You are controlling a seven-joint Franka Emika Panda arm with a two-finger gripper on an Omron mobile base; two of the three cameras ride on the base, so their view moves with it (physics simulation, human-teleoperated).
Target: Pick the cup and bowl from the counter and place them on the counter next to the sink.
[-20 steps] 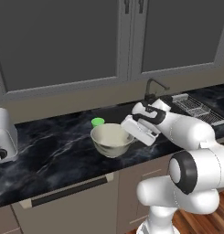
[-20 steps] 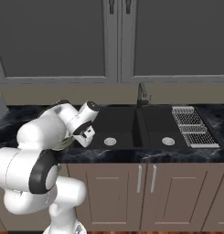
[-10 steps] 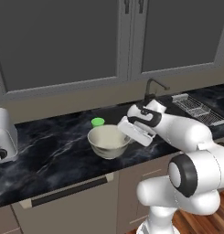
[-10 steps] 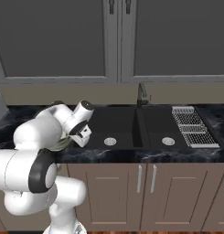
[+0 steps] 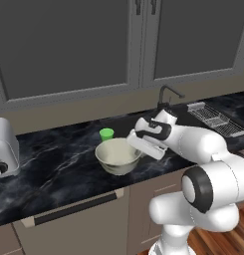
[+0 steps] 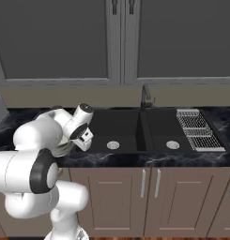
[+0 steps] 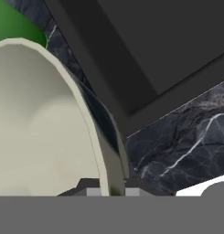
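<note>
The cream-white bowl [image 5: 116,155] is near the counter's [image 5: 59,164] front edge, and my gripper [image 5: 135,146] is shut on its right rim. In the hand view the bowl's rim [image 7: 93,137] runs down between my fingertips, with my gripper [image 7: 109,190] clamped over it. The small green cup [image 5: 107,133] stands upright just behind the bowl; it shows as a green patch, the cup [image 7: 15,25], past the rim. I cannot tell whether the bowl's base touches the counter. The sink [image 6: 130,129] lies to the right of the bowl.
A dark curved faucet [image 6: 145,96] rises behind the sink, and a wire rack [image 6: 196,129] lies on its right side. A silver toaster [image 5: 4,147] stands at the counter's far left. Grey cabinets hang above. Black counter [image 7: 186,137] runs along the sink's edge.
My gripper and the bowl it holds have shifted slightly left and a little lower. The green cup has stayed in place.
</note>
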